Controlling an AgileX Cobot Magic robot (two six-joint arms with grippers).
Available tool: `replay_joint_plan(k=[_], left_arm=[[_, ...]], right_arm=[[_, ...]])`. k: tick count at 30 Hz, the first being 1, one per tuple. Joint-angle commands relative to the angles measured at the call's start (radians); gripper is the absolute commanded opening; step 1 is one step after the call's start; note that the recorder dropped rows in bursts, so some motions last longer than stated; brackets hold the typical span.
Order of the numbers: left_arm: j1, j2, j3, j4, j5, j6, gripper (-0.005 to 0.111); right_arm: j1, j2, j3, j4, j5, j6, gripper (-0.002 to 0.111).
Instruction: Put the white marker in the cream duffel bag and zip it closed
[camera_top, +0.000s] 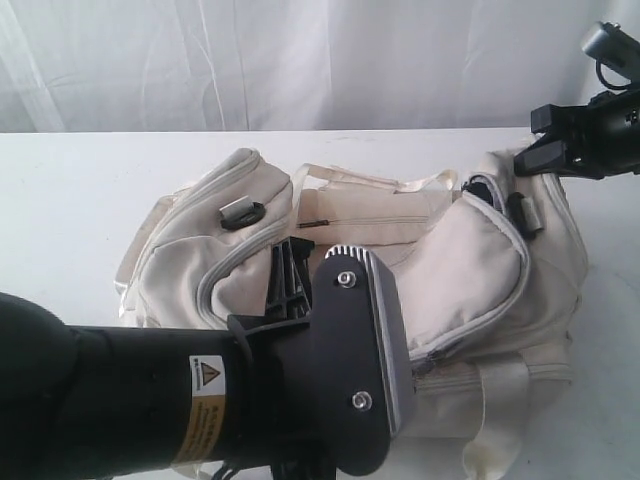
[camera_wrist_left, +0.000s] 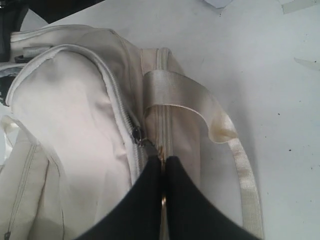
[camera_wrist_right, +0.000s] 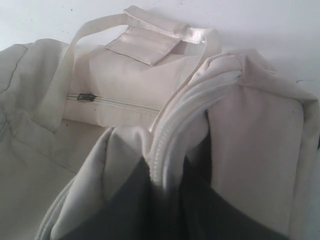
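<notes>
While my left arm (camera_top: 150, 400) is filling the foreground of the exterior view and blocking the near side, item one, the cream duffel bag (camera_top: 470, 270), is lying on the white table (camera_top: 70, 200), its long axis running left to right, zip side up.
Webbing handle (camera_wrist_left: 175, 90): flopping down the bag's side.
Left gripper (camera_wrist_left: 161, 161): pinching narrow on the zip pull (camera_wrist_left: 160, 151).
Right gripper (camera_wrist_right: 167, 165): nipping the bag's piped rim at its right end.
Curtain (camera_top: 300, 60): hanging behind.
</notes>
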Motion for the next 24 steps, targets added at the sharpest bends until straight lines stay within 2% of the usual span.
replay_joint_plan(k=[1,2,4,9,13,18,21,22,24], left_arm=[[-0.008,-0.013,0.007,0.001,0.004,-0.012,0.000],[-0.008,-0.013,0.007,0.001,0.004,-0.012,0.000],[-0.008,-0.013,0.007,-0.010,0.004,-0.012,0.000],[-0.008,-0.013,0.007,-0.015,0.004,-0.012,0.000],[-0.008,-0.013,0.007,-0.015,0.019,-0.012,0.000],[-0.008,-0.013,0.007,-0.015,0.050,-0.012,0.000],[-0.008,-0.013,0.007,-0.015,0.057,-0.012,0.000],[-0.008,-0.013,0.007,-0.015,0.061,-0.012,0.000],[-0.008,-0.013,0.007,-0.015,0.076,-0.012,0.000]], right_arm=[[-0.007,-0.010,-0.010,0.009,0.002,0.000,0.041],[-0.007,-0.015,-0.010,0.009,0.010,0.000,0.053],[-0.007,-0.025,-0.010,0.009,0.027,-0.002,0.062],[-0.007,-0.099,-0.010,-0.028,0.086,0.000,0.062],[-0.007,-0.231,0.008,-0.165,0.184,0.011,0.062],[0.016,-0.456,0.054,-0.255,0.194,-0.117,0.062],[0.025,-0.535,0.054,-0.289,0.269,-0.151,0.062],[0.046,-0.569,0.054,-0.296,0.347,-0.222,0.062],[0.094,-0.593,0.079,-0.321,0.347,-0.332,0.062]])
